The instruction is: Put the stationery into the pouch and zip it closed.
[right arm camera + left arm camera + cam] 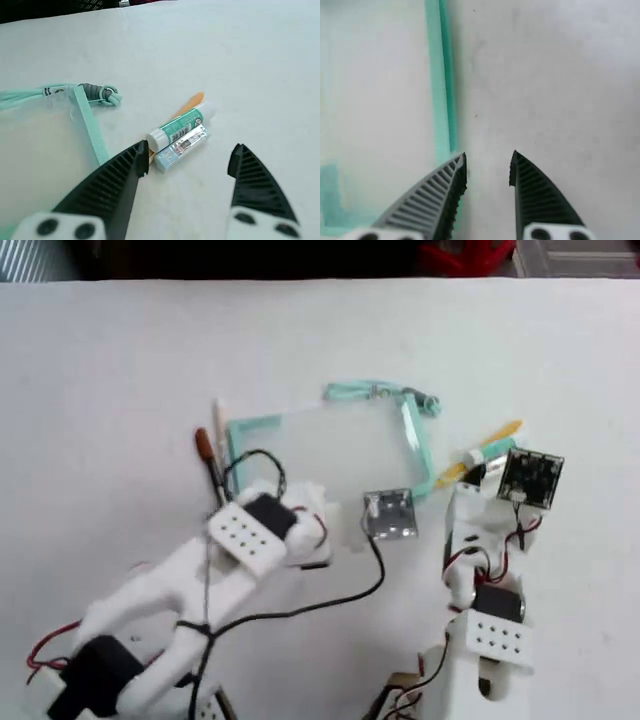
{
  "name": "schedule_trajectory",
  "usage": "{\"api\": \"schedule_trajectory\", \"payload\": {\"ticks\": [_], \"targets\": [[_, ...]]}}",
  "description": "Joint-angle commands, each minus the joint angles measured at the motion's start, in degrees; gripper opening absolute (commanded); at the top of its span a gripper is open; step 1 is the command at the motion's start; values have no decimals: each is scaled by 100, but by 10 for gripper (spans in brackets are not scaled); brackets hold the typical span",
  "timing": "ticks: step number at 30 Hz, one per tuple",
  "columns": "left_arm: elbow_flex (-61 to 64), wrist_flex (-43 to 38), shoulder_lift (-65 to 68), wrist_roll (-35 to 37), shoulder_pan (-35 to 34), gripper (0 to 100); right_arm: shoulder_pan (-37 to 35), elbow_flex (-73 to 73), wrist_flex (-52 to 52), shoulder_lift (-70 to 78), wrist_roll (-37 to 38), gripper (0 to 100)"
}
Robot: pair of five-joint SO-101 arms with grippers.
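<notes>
1. The pouch (pixel 418 445) lies flat near the middle of the white surface (pixel 120 360). It is clear with a mint-green border, and a mint cord (pixel 372 391) is bunched at its far corner.
2. Three pieces of stationery lie together just outside the pouch's right edge: a glue stick (pixel 177 127) with a green label, a small tube (pixel 182 145) touching it, and an orange stick (pixel 189 104) partly under them.
3. Two more pieces lie along the pouch's left edge. They are a dark pen (pixel 210 465) with a brown end and a white pen (pixel 218 415) beside it.
4. The left end effector (pixel 487 162) hangs low at the pouch's near-left part. Its jaws are parted and empty. One finger (pixel 445 185) is over the green border, and the other is over bare surface.
5. The right end effector (pixel 189 152) is over the glue-stick group, with its jaws spread wide and nothing in them. One finger (pixel 125 170) is near the pouch's green edge.
6. In the high view, both arms reach in from the near side — the left toward the pouch's near-left corner, the right toward the items at its right.
</notes>
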Motion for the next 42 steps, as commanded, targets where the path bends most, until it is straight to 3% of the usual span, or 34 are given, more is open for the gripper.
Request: {"api": "schedule_trajectory", "payload": {"ticks": [1,4,14,25,34,38,42], "targets": [[-299,-738,330,-35,92,161,66,-79,-127,13,-26,265],[-308,-862,576,-44,154,159,66,-9,-312,22,-18,265],[-308,-2453,1569,-44,-119,158,40,62,-435,22,-18,265],[-299,-3103,1657,-53,-426,158,22,70,-435,22,-9,265],[-141,-3051,1648,-62,-382,161,-92,70,-435,22,-9,265],[-141,-2998,1648,-563,-391,161,-92,70,-435,22,-9,265],[-360,-2523,1666,-607,-391,164,-92,70,-435,22,-9,265]]}}
